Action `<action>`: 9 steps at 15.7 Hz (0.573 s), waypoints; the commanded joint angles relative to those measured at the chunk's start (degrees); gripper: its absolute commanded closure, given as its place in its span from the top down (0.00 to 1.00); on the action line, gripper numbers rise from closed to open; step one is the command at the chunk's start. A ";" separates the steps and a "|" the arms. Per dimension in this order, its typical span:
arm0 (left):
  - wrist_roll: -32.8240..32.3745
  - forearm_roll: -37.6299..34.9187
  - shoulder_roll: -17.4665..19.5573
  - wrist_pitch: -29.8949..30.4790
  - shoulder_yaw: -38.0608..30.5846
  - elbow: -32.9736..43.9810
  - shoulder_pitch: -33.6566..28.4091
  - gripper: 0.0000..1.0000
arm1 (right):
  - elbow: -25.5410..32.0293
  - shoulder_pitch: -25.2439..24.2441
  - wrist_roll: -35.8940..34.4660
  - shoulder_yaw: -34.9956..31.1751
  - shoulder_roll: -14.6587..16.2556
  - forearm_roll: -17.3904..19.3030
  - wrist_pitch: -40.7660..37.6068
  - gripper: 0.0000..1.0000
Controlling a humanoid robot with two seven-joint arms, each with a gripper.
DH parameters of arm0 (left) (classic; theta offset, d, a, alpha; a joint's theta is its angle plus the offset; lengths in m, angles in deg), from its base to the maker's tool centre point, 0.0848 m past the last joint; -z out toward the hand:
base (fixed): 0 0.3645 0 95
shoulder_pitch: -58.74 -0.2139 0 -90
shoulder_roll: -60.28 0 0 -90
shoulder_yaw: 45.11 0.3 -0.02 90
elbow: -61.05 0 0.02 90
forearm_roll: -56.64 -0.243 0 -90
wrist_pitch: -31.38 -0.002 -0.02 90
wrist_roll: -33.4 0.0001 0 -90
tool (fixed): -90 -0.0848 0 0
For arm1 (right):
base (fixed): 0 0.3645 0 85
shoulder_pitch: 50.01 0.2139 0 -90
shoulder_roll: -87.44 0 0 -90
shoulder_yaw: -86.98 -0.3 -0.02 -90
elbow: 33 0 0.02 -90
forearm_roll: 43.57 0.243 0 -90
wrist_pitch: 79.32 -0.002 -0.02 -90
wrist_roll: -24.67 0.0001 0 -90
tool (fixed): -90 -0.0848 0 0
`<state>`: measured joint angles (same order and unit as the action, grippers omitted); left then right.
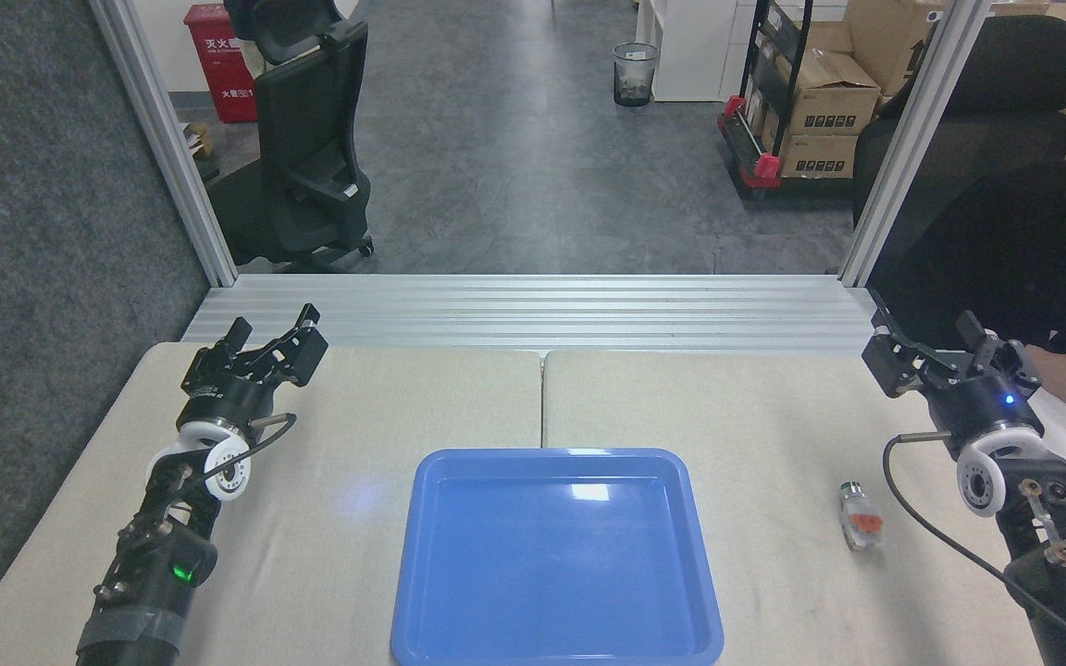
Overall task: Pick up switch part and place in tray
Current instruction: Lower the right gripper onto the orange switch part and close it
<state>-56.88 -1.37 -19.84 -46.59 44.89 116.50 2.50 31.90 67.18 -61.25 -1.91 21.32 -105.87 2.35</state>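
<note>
Holding both our grippers, left [271, 335] and right [933, 344], spread and empty, switch [860, 515] lying right of tray [556, 560].

Beige table [357, 407], blue tray [556, 647], switch part [859, 516]

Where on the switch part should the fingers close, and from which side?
Come from above with the right gripper, closing across the switch part at its orange middle. It lies flat on the table, long axis running roughly away from the robot, so its narrow width suits the fingers best.
</note>
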 commanded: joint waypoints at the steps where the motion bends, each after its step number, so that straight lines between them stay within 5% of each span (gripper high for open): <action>1: 0.02 0.00 -0.04 0.01 1.32 0.02 0.00 1.00 | 2.16 -1.35 -0.22 0.91 0.21 0.17 -0.02 0.99; 9: 0.02 0.00 -0.04 0.01 1.32 0.02 0.00 1.00 | 2.16 -2.40 -0.22 1.08 -0.06 0.08 0.07 0.99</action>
<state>-56.87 -1.37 -19.85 -46.59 44.89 116.51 2.50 33.29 65.43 -61.47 -2.12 21.36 -105.73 2.37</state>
